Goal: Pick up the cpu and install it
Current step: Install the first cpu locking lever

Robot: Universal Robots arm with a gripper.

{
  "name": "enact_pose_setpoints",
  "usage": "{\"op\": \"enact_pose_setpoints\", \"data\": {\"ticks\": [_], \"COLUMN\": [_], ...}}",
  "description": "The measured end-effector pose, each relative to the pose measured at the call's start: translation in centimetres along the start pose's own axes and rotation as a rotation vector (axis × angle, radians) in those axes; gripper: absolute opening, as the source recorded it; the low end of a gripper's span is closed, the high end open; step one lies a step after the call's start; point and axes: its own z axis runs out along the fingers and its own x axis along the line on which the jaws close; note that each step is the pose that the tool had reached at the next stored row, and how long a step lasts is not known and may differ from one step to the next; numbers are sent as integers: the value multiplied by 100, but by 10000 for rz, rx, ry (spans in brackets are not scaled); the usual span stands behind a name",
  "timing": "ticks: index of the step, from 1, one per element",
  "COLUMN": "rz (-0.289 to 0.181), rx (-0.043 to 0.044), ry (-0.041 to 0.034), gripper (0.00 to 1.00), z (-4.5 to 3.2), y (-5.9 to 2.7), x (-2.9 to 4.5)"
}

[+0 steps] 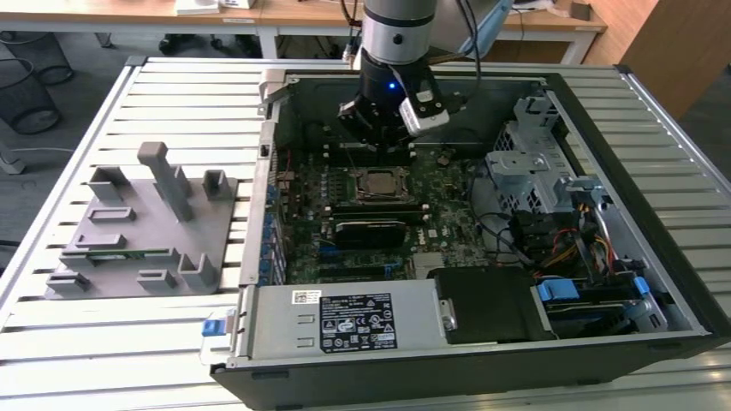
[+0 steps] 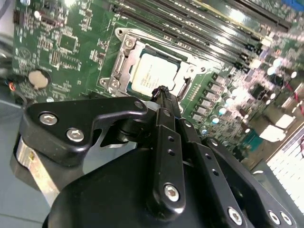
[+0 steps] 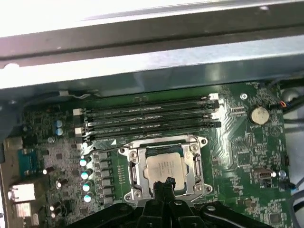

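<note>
Hovering inside the open computer case [image 1: 594, 257], the gripper [image 2: 163, 91] hangs above the motherboard [image 3: 247, 166], fingers drawn together to one narrow tip with nothing between them. One cpu [image 3: 165, 167], silver-grey top up, already lies flat inside the socket frame [image 3: 134, 164]; in the exterior view it shows as a pale square [image 1: 376, 181] amid the board. Key relation: the chip sits below the fingertips, on their line and roughly straight under them. In both wrist views the tip overlaps only the chip's near edge; whether it touches I cannot tell, though in the exterior view the gripper body stands well above. The chip is square, so no long axis; its edges run parallel to the frame. Count: one arm, one gripper, one cpu, one socket, four memory slots [image 3: 152, 118] side by side beyond the socket, one coin cell [image 3: 259, 114]. Outside the case, one grey fixture tray [image 1: 143, 231] rests on the slatted table [image 1: 68, 342].
</note>
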Motion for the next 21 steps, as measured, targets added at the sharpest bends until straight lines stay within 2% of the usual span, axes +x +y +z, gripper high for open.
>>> {"op": "enact_pose_setpoints", "data": {"ticks": [4, 6, 9, 12, 16, 21], "rz": [-666, -760, -767, -850, -1066, -1162], "rx": [-24, -102, -287, -349, -350, -348], "ry": [4, 9, 22, 26, 30, 32], "gripper": [11, 11, 11, 11, 11, 11], "z": [3, 0, -19, -28, -28, -27], "y": [0, 0, -1, -1, -5, -18], "x": [0, 1, 12, 16, 50, 173]}}
